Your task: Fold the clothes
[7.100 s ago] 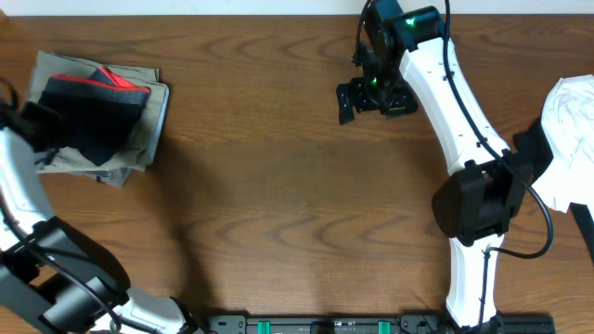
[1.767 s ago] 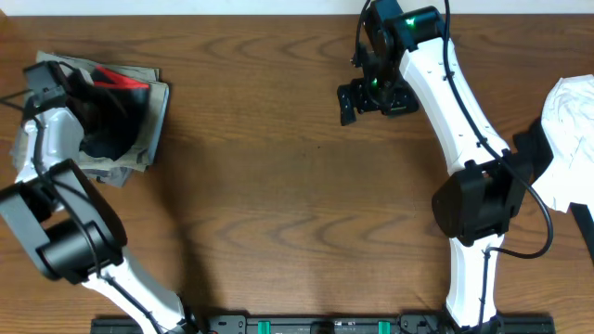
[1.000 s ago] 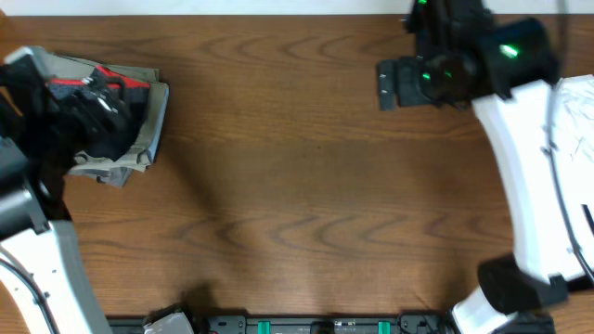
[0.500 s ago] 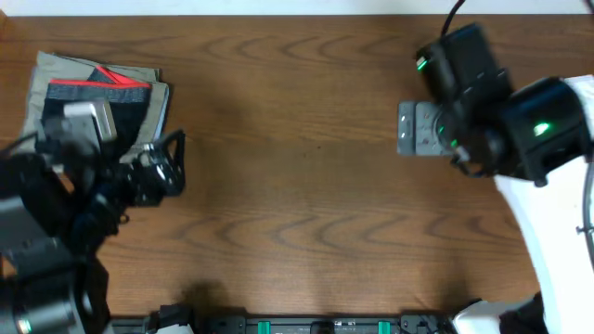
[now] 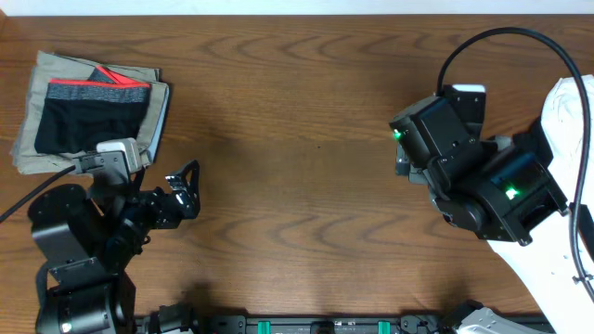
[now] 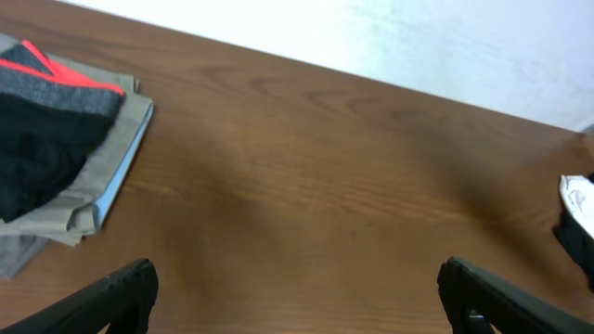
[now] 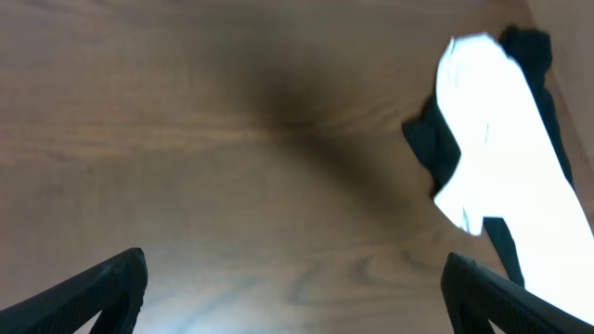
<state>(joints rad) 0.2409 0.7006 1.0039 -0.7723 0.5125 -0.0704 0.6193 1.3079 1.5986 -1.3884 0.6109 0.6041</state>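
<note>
The clothes, black leggings (image 5: 93,116) with a red-and-grey waistband, lie folded into a flat rectangle on the stack at the table's far left. In the left wrist view the leggings (image 6: 37,130) sit at the left edge. My left gripper (image 5: 186,190) hovers in front of and to the right of the stack, apart from it. It is open, and only bare wood shows between its fingertips (image 6: 125,283). My right gripper (image 7: 297,292) is open over bare table on the right side, holding nothing.
Khaki trousers (image 5: 160,109) lie folded under the leggings. A white garment (image 5: 575,111) with a dark cloth (image 7: 432,148) beside it lies at the table's right edge, next to the right arm (image 5: 483,181). Brown wood spans the middle.
Both arms have pulled back toward the table's front. The left gripper has left the stack, uncovering the folded leggings. The right gripper has swung away from the far middle.
</note>
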